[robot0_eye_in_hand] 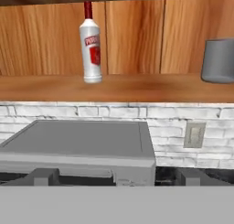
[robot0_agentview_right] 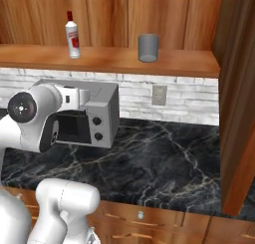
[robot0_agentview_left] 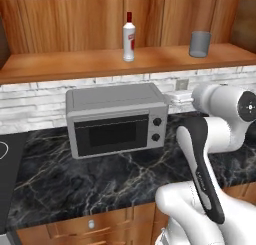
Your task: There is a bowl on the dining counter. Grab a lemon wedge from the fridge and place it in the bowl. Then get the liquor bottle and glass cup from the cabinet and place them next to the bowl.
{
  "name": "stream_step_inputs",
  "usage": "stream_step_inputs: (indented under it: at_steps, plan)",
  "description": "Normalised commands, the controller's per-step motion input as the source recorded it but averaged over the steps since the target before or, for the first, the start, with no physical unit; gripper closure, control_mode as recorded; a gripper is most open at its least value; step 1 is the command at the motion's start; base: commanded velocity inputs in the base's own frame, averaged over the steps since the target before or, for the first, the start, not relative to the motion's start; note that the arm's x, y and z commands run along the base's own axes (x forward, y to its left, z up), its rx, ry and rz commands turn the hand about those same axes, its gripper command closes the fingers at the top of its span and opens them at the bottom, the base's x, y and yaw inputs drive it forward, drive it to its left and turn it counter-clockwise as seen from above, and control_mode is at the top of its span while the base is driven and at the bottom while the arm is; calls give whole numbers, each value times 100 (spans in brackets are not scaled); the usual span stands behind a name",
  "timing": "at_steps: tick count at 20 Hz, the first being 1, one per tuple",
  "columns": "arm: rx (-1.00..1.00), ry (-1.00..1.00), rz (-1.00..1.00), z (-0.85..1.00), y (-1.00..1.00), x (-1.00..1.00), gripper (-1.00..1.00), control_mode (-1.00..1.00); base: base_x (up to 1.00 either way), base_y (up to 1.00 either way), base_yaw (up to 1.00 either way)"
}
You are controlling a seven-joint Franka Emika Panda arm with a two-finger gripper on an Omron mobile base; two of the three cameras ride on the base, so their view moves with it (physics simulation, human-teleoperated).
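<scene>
Bottle (robot0_agentview_left: 129,37) stands upright mid-shelf in the cabinet (robot0_agentview_left: 75,64), well left of the cup (robot0_agentview_left: 200,44), likely light, rigid, slick and tippy, so take it around the straight body below the neck with the gripper (robot0_eye_in_hand: 114,179), now spread wide and empty.

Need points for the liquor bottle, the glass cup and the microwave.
liquor bottle (robot0_agentview_left: 129,41): left base view, on its white body with the red label.
glass cup (robot0_agentview_right: 148,48): right base view, middle of its grey side wall.
microwave (robot0_agentview_left: 112,134): left base view, on the dark door window.
</scene>
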Motion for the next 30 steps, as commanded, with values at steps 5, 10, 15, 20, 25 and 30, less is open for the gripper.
stream_step_inputs:
  at_steps: [5, 10, 15, 20, 25, 30]
  plan:
    - [-9, -25, 4, 41, 15, 32, -100, -100, 0, 0, 0]
    - [-5, -21, 1, 61, 22, 23, -100, -100, 0, 0, 0]
    - [0, -2, 0, 59, 27, 37, -100, -100, 0, 0, 0]
    - [0, 9, 0, 46, 44, 49, -100, -100, 0, 0, 0]
    - [1, 10, 0, 26, 34, 47, -100, -100, 0, 0, 0]
    - [0, 0, -1, 2, 1, 6, -100, -100, 0, 0, 0]
